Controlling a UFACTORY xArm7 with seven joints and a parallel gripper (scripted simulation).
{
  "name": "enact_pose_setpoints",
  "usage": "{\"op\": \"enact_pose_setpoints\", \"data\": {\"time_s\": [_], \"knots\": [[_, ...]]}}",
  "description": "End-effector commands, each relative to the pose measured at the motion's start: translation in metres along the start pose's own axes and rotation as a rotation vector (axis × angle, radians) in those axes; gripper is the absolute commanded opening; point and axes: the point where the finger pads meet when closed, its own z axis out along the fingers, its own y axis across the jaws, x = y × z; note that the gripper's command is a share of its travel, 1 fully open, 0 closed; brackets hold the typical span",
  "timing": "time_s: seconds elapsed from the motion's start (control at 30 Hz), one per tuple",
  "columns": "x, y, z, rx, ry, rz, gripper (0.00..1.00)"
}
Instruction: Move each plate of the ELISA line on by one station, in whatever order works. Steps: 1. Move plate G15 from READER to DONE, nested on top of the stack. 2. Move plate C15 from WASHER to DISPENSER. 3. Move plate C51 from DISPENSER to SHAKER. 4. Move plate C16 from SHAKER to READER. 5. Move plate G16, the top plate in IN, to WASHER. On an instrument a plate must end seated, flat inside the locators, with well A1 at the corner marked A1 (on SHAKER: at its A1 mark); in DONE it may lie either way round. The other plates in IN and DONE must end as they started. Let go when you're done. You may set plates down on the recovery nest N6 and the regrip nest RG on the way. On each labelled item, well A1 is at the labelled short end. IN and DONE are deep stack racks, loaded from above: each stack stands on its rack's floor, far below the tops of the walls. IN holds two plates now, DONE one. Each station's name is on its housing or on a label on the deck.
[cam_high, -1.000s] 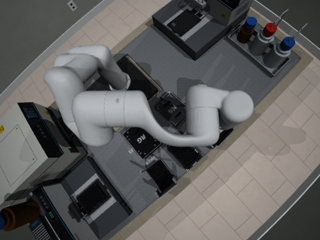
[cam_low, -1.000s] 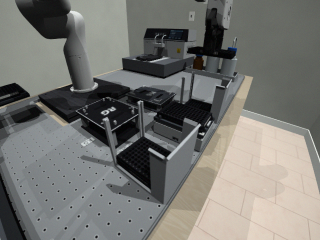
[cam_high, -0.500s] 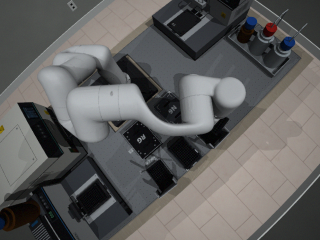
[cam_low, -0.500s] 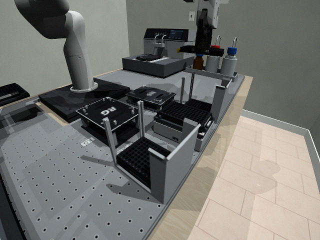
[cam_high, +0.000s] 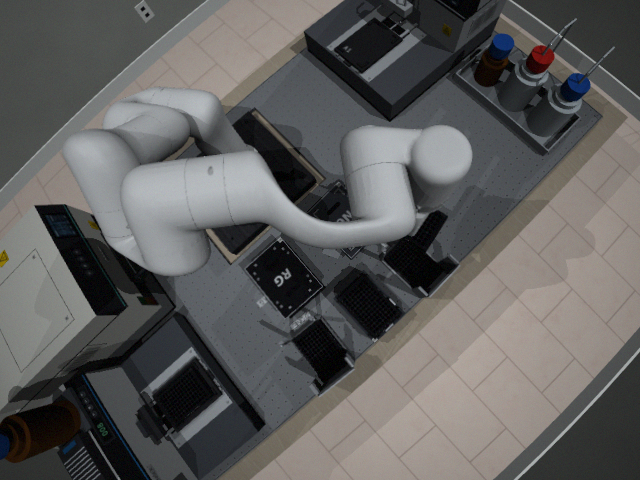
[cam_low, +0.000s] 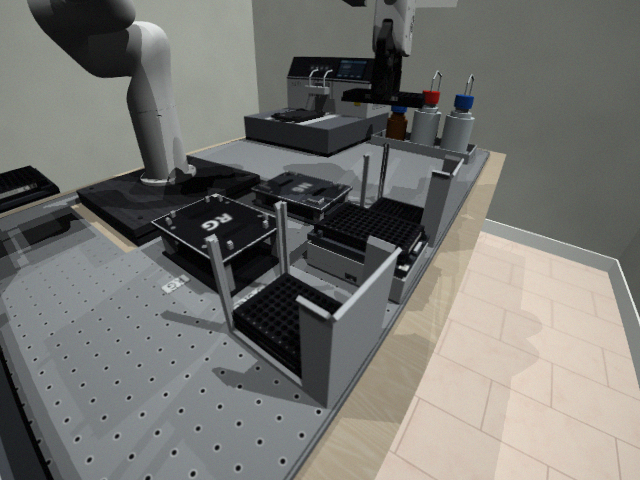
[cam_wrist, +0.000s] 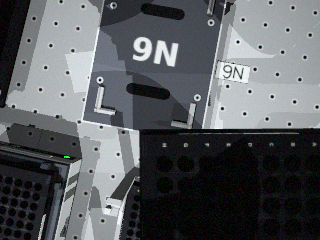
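My gripper (cam_low: 385, 85) is shut on a black well plate (cam_low: 380, 100) and holds it level, high above the deck at the far right end. Its label cannot be read. In the wrist view the plate (cam_wrist: 230, 185) fills the lower right, with the N6 nest (cam_wrist: 155, 65) below and beyond it. In the top view the arm hides most of the plate (cam_high: 430, 227). Under it is a deep rack (cam_low: 403, 211) with a plate on its floor. The shaker plate (cam_low: 367, 224) sits next to that rack. The near rack (cam_low: 279, 315) holds one plate.
The RG nest (cam_low: 214, 224) and the N6 nest (cam_low: 302, 188) stand empty mid-deck. An instrument with an empty nest (cam_high: 368, 45) is at the back, one with a seated plate at the front left. Capped bottles (cam_low: 439, 118) stand just behind the gripper. The racks' tall posts rise near the held plate.
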Motion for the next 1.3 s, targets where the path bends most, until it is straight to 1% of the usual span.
{"op": "enact_pose_setpoints", "data": {"time_s": [0.0, 0.23, 0.3, 0.67, 0.8, 0.87, 0.97, 1.27], "knots": [[0.011, 0.008, -0.002, -0.002, -0.005, -0.049, 0.00], [0.031, 0.020, -0.002, -0.002, -0.005, -0.059, 0.00], [0.031, 0.020, -0.002, -0.002, -0.005, -0.059, 0.00], [0.063, 0.038, -0.002, -0.002, -0.005, -0.185, 0.00], [0.075, 0.045, -0.002, -0.002, -0.005, -0.185, 0.00], [0.075, 0.045, -0.002, -0.002, -0.005, -0.185, 0.00], [0.082, 0.049, -0.002, -0.002, -0.005, -0.185, 0.00], [0.108, 0.064, -0.002, -0.002, -0.005, -0.290, 0.00]]}}
